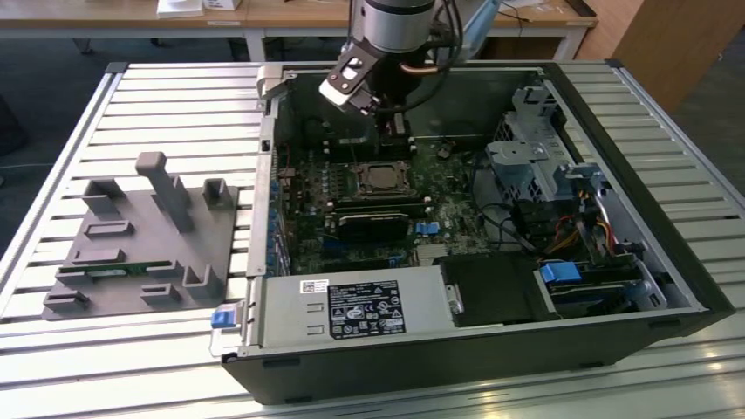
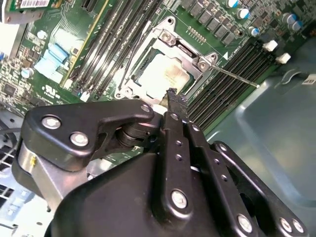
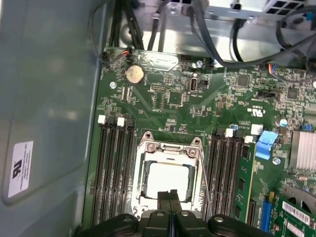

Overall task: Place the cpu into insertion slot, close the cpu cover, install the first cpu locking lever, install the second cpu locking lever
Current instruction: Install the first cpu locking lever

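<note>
The two black metal fingers (image 3: 164, 203) are pressed flat together, a thin seam between them and nothing held. In both wrist views their narrow tips sit over one edge of the cpu (image 3: 168, 178); whether they touch it cannot be told. The cpu, a flat square with a dull silvery top, lies in the slot (image 1: 359, 171). Over it lies the cover (image 3: 170, 147), a thin bright steel frame whose cut-out centre leaves the chip's top bare. A lever (image 3: 203, 185), a thin straight steel wire, starts at a corner of the cover and slants away over the long black memory strips (image 3: 224, 173). In the second wrist view the same wire (image 2: 237, 78) stands clear of the frame. Around the slot spreads the green board (image 3: 173, 106), studded with small parts and a round, coin-shaped battery (image 3: 134, 74). The board lies in an open grey sheet-metal case (image 1: 652, 262). In the exterior view the arm (image 1: 396, 26) reaches down into the case, which rests on a ribbed metal desk (image 1: 174, 87). On the exterior view's left of the case sits a grey moulded fixture (image 1: 152, 236) with blocky uprights.
</note>
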You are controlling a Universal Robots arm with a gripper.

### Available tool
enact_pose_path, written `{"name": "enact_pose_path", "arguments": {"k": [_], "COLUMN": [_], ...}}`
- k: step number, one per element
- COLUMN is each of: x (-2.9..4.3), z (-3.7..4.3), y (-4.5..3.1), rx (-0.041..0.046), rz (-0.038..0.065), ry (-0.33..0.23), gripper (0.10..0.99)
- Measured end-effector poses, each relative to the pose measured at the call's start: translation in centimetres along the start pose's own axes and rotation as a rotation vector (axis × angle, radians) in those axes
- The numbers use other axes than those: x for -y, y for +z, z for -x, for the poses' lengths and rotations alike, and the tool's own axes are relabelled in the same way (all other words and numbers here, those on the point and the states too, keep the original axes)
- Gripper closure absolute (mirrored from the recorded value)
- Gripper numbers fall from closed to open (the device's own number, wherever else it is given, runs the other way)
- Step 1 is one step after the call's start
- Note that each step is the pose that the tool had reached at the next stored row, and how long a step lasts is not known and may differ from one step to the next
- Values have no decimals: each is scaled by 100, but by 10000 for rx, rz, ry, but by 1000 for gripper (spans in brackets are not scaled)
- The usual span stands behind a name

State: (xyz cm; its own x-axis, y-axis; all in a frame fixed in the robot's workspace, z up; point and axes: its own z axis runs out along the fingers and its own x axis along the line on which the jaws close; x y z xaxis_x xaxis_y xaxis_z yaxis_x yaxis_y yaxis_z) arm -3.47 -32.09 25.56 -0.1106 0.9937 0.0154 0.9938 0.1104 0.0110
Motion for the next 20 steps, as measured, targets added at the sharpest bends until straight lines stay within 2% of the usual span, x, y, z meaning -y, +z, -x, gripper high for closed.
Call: {"name": "enact_pose_path", "arguments": {"k": [9,20], "x": [0,0], "z": [0,0], "y": [0,0], "rx": [-8,-12], "rz": [-9,-17], "ry": [-636,-1106], "gripper": [980,980]}}
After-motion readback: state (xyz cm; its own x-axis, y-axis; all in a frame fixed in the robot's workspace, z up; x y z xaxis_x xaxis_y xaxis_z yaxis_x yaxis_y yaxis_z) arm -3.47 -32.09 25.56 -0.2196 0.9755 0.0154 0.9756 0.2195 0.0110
